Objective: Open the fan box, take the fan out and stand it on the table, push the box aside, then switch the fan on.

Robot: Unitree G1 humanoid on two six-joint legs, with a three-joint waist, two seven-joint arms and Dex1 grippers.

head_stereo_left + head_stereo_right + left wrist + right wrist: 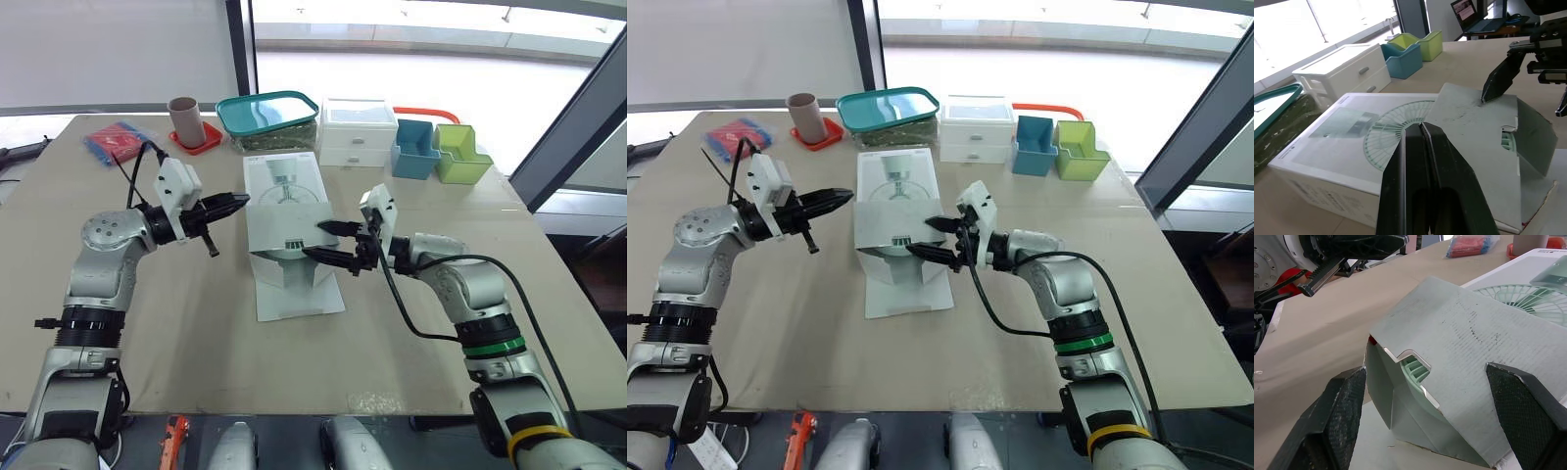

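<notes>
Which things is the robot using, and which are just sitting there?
For the job: fan box, fan inside, left gripper, right gripper.
Just lying about: cup, teal tub, white drawers, blue bin, green bin, packet.

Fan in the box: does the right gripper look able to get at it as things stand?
Probably not yet. The right gripper is open right at the fan box, but the grey flap leans across the opening; just a sliver of the green fan peeks through its notch.
</notes>
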